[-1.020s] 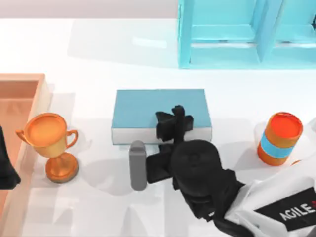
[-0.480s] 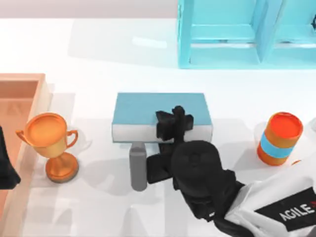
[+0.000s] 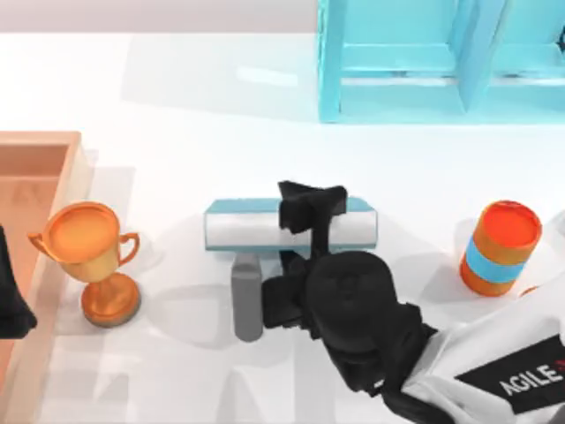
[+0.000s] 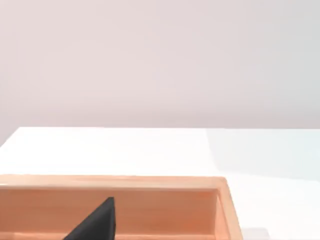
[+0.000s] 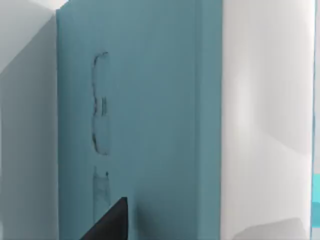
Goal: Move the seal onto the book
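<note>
The right gripper [image 3: 311,210], fingers' spread unclear, sits over the book [image 3: 256,228] at counter centre; I cannot spot the seal, probably small, rigid, light, best pinched mid-body.

My right arm reaches toward table centre, its hand [image 3: 311,205] low; left arm parked at left edge.

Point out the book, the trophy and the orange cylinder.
book [image 3: 256,231]: top view, white page edge.
trophy [image 3: 84,231]: top view, inside of the cup.
orange cylinder [image 3: 494,262]: top view, blue band on its side.
</note>
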Controlling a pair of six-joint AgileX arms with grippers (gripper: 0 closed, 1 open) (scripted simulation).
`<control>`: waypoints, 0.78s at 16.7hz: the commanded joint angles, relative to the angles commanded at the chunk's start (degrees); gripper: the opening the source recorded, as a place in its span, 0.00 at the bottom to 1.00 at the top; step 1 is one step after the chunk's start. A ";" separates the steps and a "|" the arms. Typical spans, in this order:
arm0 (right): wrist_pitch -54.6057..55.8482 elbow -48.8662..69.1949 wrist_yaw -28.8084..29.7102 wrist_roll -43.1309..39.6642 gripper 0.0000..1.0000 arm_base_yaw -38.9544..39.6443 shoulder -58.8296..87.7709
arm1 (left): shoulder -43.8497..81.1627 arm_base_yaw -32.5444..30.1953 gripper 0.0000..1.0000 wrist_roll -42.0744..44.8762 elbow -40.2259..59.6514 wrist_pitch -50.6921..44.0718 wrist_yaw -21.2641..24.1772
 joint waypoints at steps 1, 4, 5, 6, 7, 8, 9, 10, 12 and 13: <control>0.00 0.00 0.00 0.00 1.00 0.00 0.00 | 0.00 0.00 1.00 0.00 0.00 0.00 0.00; 0.00 0.00 0.00 0.00 1.00 0.00 0.00 | 0.00 0.00 1.00 0.00 0.00 0.00 0.00; 0.00 0.00 0.00 0.00 1.00 0.00 0.00 | 0.00 0.00 1.00 0.00 0.00 0.00 0.00; -0.04 -0.09 -0.01 0.04 1.00 0.02 0.09 | 0.00 0.00 1.00 0.00 0.00 0.00 0.00; -0.14 -0.15 0.14 0.13 1.00 0.18 0.04 | 0.00 0.00 1.00 0.00 0.00 0.00 0.00; -0.60 -0.49 0.86 0.53 1.00 0.94 -0.23 | 0.00 0.00 1.00 0.00 0.00 0.00 0.00; -1.44 -1.10 2.17 1.23 1.00 2.31 -0.70 | 0.00 0.00 1.00 0.00 0.00 0.00 0.00; -2.60 -1.94 3.93 2.20 1.00 4.30 -1.37 | 0.00 0.00 1.00 0.00 0.00 0.00 0.00; -5.54 -4.04 8.51 4.81 1.00 10.05 -3.38 | 0.00 0.00 1.00 0.00 0.00 0.00 0.00; -7.14 -5.15 11.28 6.37 1.00 13.48 -4.72 | 0.00 0.00 1.00 0.00 0.00 0.00 0.00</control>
